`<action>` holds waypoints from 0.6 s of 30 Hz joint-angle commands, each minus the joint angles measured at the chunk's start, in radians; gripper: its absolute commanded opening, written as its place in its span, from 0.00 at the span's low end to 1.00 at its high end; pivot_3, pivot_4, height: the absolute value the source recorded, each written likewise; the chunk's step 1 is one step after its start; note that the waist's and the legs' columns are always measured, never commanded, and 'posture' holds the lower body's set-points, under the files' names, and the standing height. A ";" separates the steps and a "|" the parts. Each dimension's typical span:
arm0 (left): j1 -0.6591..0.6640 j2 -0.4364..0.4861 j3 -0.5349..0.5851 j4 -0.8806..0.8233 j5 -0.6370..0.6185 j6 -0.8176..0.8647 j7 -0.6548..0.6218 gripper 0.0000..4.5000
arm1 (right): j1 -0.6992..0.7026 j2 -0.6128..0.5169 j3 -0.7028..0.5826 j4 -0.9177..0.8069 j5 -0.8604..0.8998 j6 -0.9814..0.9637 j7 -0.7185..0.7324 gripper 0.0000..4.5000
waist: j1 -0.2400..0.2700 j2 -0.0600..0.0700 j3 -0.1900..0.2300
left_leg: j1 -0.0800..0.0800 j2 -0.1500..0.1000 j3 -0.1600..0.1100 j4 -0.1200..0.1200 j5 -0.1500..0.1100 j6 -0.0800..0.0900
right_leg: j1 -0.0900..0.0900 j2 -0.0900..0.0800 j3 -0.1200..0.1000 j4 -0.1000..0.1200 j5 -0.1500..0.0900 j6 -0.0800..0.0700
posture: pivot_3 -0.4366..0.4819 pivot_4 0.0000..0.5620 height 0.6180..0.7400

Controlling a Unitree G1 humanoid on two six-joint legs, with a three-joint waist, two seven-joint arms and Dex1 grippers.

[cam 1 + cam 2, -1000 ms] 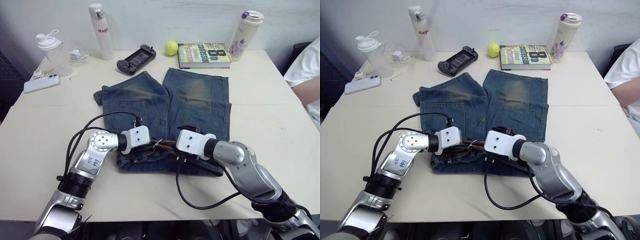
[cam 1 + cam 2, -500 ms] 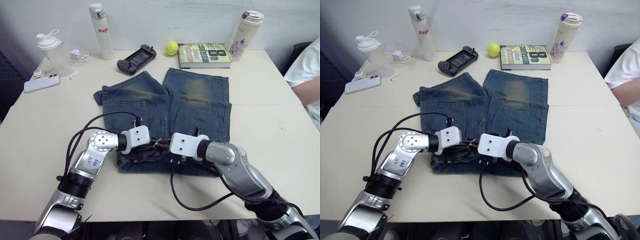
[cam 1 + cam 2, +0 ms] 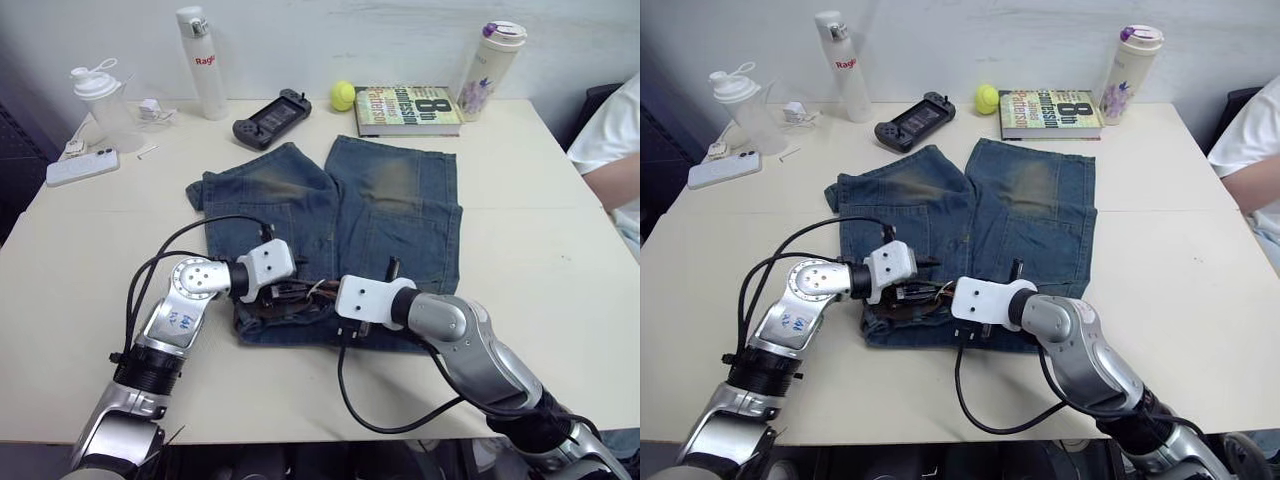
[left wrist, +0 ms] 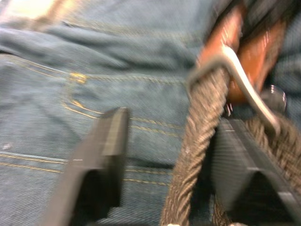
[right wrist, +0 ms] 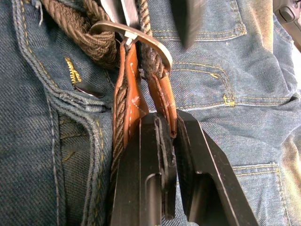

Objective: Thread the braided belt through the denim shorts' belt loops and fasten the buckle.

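Right gripper [image 5: 164, 127] pinches buckle [image 5: 136, 35] tab, frame centre | left gripper [image 4: 164, 141] open astride braided belt [image 4: 193, 155] | pull straight, keep prong aligned.

Faded blue denim shorts [image 3: 340, 215], their cloth matt and coarse with yellow stitching, lay on a smooth, pale matt table [image 3: 90, 240]. The belt [image 5: 96, 40] was rough dark brown braided cord, ending in glossy tan leather tabs [image 5: 128, 96]. Its buckle [image 5: 141, 40] was dull grey metal. The right gripper [image 5: 165, 136] showed matt black fingers. At the table's 12 o'clock edge lay a fuzzy yellow ball [image 3: 343, 95] and a glossy paper-covered book [image 3: 408, 108].
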 commanded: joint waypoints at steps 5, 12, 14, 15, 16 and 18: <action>0.085 0.126 0.245 -0.146 -0.312 0.304 -0.083 0.71 | 0.027 -0.006 -0.046 -0.057 -0.005 0.014 -0.013 0.00 | -0.002 0.000 0.001 | 0.000 0.001 0.000 0.000 0.001 -0.001 | 0.000 0.001 0.000 0.000 0.000 0.000 | 0.48 0.27 1.00; 0.168 0.152 0.193 -0.142 -0.308 0.265 -0.129 0.28 | 0.034 -0.009 -0.052 -0.064 -0.009 0.008 -0.016 0.00 | 0.004 0.000 0.001 | 0.000 0.000 -0.001 0.000 0.000 -0.002 | 0.000 0.000 0.000 -0.001 0.000 0.000 | 0.48 0.27 1.00; 0.181 0.144 0.156 -0.146 -0.291 0.253 -0.129 0.12 | 0.036 -0.013 -0.059 -0.070 -0.011 0.009 -0.014 0.00 | 0.002 0.000 0.001 | 0.000 0.000 -0.001 0.000 0.000 -0.001 | 0.000 0.000 0.001 -0.002 0.000 0.000 | 0.48 0.27 1.00; 0.185 0.142 0.139 -0.145 -0.287 0.252 -0.130 0.01 | 0.037 -0.017 -0.063 -0.073 -0.012 0.009 -0.015 0.00 | 0.002 0.000 0.001 | 0.000 0.000 0.000 -0.001 0.000 -0.001 | 0.000 0.000 0.001 -0.002 0.000 0.000 | 0.48 0.27 1.00; 0.194 0.149 0.110 -0.131 -0.259 0.226 -0.132 0.01 | 0.039 -0.020 -0.068 -0.077 -0.012 0.010 -0.014 0.00 | 0.002 0.000 0.001 | 0.000 0.000 0.000 -0.001 0.000 -0.001 | 0.000 0.000 0.001 -0.002 0.000 0.000 | 0.48 0.27 1.00; 0.210 0.161 0.067 -0.096 -0.207 0.170 -0.129 0.01 | 0.045 -0.026 -0.077 -0.086 -0.012 0.012 -0.014 0.00 | 0.001 0.000 0.001 | 0.000 0.000 0.000 -0.001 0.000 -0.001 | 0.000 0.000 0.001 -0.002 0.000 0.000 | 0.48 0.27 1.00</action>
